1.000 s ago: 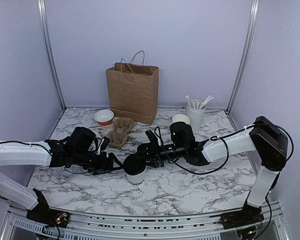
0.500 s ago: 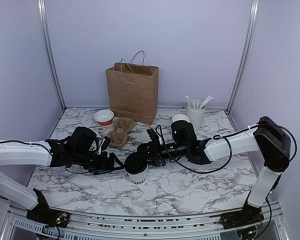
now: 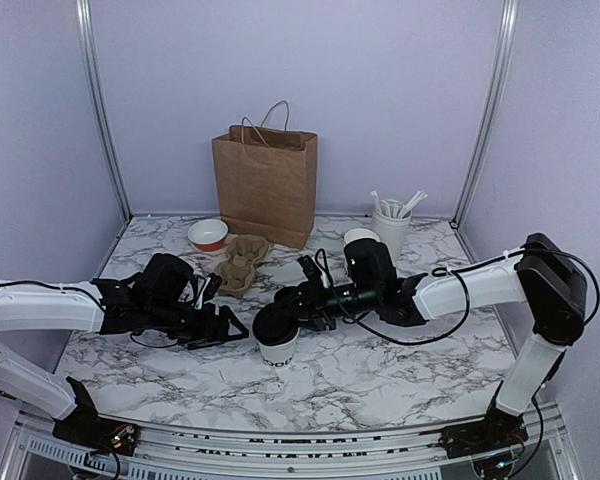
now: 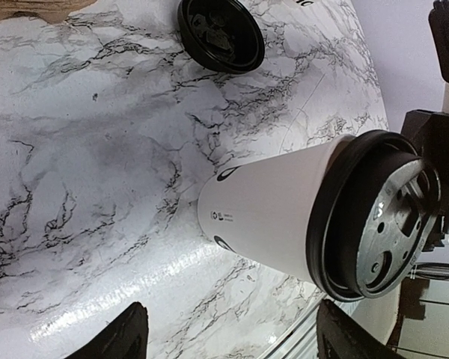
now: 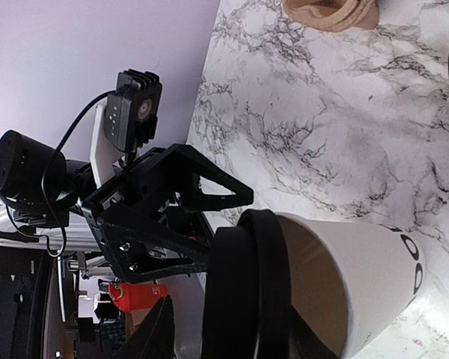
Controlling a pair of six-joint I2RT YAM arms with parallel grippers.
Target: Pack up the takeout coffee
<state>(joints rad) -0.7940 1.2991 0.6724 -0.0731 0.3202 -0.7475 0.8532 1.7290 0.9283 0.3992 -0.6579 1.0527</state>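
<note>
The left jaws gape wide and empty, the cup (image 3: 277, 350) standing on the surface (image 3: 380, 370) just ahead. Its lid (image 3: 276, 322) sits tilted at the right jaws' tips; whether they grip it cannot be told.

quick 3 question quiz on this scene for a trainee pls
1. True or false: the left pincer is open, not clamped on the white cup.
2. What holds the black lid at the cup's rim? A left pincer B right pincer C nothing
3. Fill in: the pulp carrier lies in front of the brown paper ____.
Key: 1 true; 2 B; 3 bag.
</note>
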